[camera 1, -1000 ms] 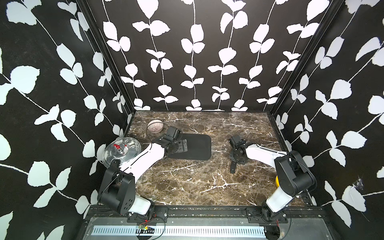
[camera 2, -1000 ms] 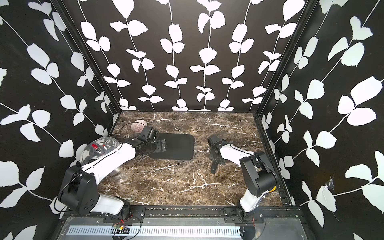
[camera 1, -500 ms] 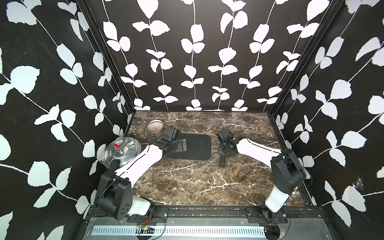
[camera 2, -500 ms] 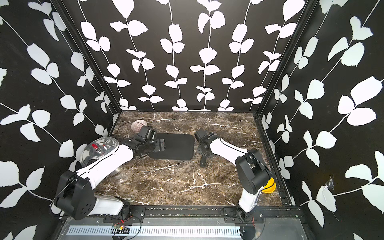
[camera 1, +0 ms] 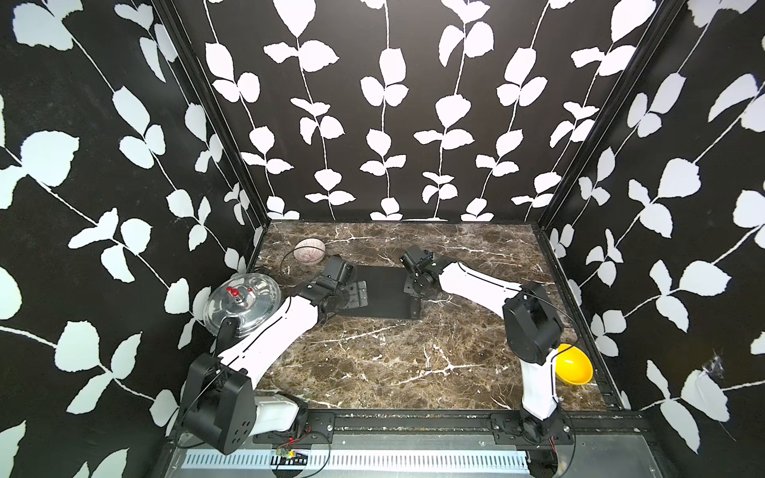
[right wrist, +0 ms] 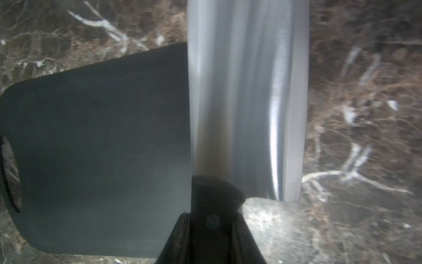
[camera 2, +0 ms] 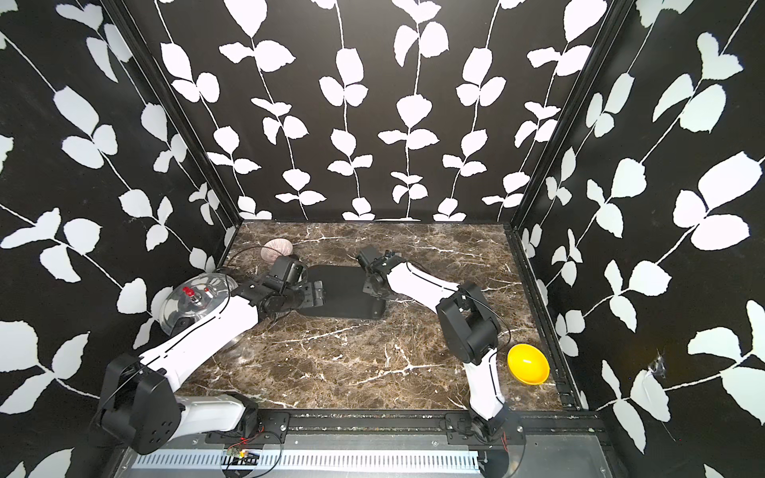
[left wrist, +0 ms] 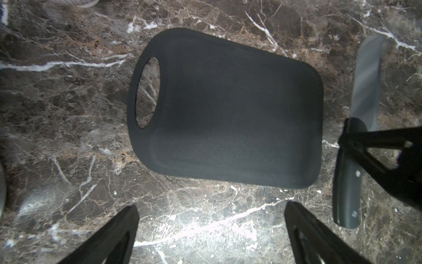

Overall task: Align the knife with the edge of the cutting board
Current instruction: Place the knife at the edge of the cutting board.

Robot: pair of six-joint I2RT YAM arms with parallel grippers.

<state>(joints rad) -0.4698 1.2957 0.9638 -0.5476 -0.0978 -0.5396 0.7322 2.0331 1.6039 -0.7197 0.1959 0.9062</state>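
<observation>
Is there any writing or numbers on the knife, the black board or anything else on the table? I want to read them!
There are no words or numbers to read anywhere.
knife: plain blade and handle, no mark seen, though the picture is blurred.
cutting board: plain black, nothing written.
pot lid, yellow bowl, pale bowl: too small to show any writing.

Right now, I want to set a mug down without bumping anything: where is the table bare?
Bare: the wide front stretch of table between the cutting board and the front rail, and the back right corner behind the right arm. Crowded: back left, with pink bowl, silver lid, left gripper and right gripper at the board. Yellow bowl sits front right.
</observation>
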